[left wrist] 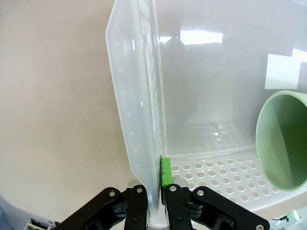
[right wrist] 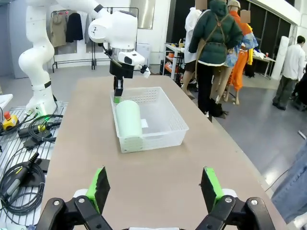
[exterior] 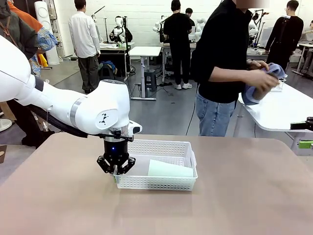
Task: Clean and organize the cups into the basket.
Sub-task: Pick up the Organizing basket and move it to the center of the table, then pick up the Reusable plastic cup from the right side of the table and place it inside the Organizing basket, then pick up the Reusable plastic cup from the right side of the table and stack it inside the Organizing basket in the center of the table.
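Note:
The white lattice basket (exterior: 157, 182) stands mid-table. A pale mint green cup (exterior: 170, 169) lies on its side inside, against the near wall. My left gripper (exterior: 116, 167) points down at the basket's left end and is shut on that end wall (left wrist: 136, 120). In the left wrist view one green pad (left wrist: 166, 172) sits inside the wall, and the mint cup's open mouth (left wrist: 283, 139) faces it. My right gripper (right wrist: 156, 189) stands open over bare table, well short of the basket (right wrist: 158, 138) and the mint cup (right wrist: 128, 122). Across the table, a person's hands rub a brown cup (exterior: 260, 92) with a blue cloth (exterior: 249, 95).
The tan tabletop (exterior: 234, 196) has free room on all sides of the basket. A white table (exterior: 283, 110) stands behind at the right. Cables and an emergency-stop button (right wrist: 9, 120) lie beside the table by the left arm's base. Other people stand farther back.

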You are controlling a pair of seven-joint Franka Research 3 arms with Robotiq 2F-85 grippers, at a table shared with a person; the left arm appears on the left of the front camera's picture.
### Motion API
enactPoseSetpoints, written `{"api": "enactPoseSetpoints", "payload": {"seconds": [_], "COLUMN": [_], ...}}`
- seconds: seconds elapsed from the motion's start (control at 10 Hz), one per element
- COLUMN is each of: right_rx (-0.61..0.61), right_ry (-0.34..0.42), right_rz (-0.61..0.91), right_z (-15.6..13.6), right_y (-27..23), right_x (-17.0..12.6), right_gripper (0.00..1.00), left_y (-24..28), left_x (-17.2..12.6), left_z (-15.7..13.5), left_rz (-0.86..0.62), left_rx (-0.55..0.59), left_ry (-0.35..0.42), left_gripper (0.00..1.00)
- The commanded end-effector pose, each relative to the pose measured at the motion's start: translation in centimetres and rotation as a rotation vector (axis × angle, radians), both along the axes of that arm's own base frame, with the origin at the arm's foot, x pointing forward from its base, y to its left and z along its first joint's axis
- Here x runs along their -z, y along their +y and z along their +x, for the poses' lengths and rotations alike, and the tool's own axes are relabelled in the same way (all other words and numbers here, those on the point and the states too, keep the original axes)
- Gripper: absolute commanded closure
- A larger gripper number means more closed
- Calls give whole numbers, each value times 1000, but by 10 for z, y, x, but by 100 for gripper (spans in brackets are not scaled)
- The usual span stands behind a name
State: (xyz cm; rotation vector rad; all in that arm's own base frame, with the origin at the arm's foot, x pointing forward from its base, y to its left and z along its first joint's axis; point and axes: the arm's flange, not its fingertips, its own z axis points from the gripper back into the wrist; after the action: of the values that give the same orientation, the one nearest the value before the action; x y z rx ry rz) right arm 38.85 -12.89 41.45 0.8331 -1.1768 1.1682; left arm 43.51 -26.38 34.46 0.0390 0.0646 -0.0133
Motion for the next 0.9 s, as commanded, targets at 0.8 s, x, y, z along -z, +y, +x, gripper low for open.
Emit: {"api": "enactPoseSetpoints", "payload": {"seconds": [0.8], "right_rx": [4], "right_ry": [0], "right_rz": [-9], "right_z": [0], "right_y": [-1], "right_x": [3], "right_gripper": [0], "left_y": [0], "left_x": [2], "left_z": [-1], "left_rz": [5], "left_rx": [5], "left_ry": [3], "left_gripper": [100]}}
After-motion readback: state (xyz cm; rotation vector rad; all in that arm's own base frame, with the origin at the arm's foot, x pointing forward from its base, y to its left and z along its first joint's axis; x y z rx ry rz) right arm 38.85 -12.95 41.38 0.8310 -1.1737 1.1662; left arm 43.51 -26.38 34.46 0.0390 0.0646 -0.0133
